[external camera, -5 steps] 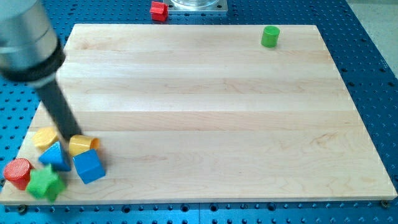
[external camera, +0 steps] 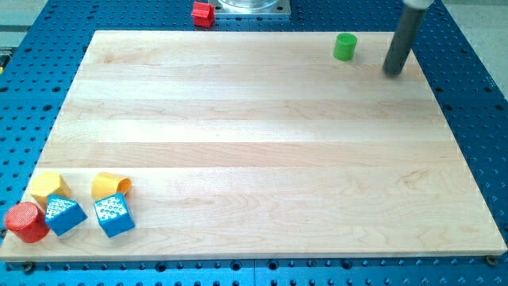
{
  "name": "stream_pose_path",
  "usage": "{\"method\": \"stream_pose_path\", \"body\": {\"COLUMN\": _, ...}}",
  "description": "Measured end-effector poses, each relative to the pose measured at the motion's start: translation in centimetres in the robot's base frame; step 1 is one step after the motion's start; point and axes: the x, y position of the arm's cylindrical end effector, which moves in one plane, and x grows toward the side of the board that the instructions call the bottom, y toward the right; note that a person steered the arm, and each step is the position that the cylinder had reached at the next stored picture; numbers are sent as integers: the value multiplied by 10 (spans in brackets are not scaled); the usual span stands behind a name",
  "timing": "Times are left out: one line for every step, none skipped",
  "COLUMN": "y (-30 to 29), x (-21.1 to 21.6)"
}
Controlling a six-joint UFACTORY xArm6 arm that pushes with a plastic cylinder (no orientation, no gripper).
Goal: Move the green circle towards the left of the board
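Note:
The green circle (external camera: pixel 344 46) stands near the top right corner of the wooden board (external camera: pixel 262 143). My rod comes down from the view's top right, and my tip (external camera: pixel 393 73) rests on the board just right of the green circle and slightly below it. A small gap shows between them, so they are not touching.
A cluster sits at the board's bottom left corner: a red cylinder (external camera: pixel 24 222), two yellow blocks (external camera: pixel 49 187) (external camera: pixel 109 186) and two blue blocks (external camera: pixel 65 214) (external camera: pixel 114 214). A red block (external camera: pixel 203 13) lies off the board at the view's top, beside a metal base (external camera: pixel 250 6).
My rod has moved from the bottom left cluster across to the top right, beside the green circle. The green star seen earlier in the cluster no longer shows.

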Motion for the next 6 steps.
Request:
{"method": "stream_pose_path", "body": {"y": -4, "x": -38}}
{"method": "stream_pose_path", "body": {"y": -110, "x": -16}}
{"method": "stream_pose_path", "body": {"y": -226, "x": 65}}
{"method": "stream_pose_path", "body": {"y": -328, "x": 135}}
{"method": "stream_pose_path", "body": {"y": -251, "x": 139}}
{"method": "stream_pose_path", "body": {"y": -162, "x": 63}}
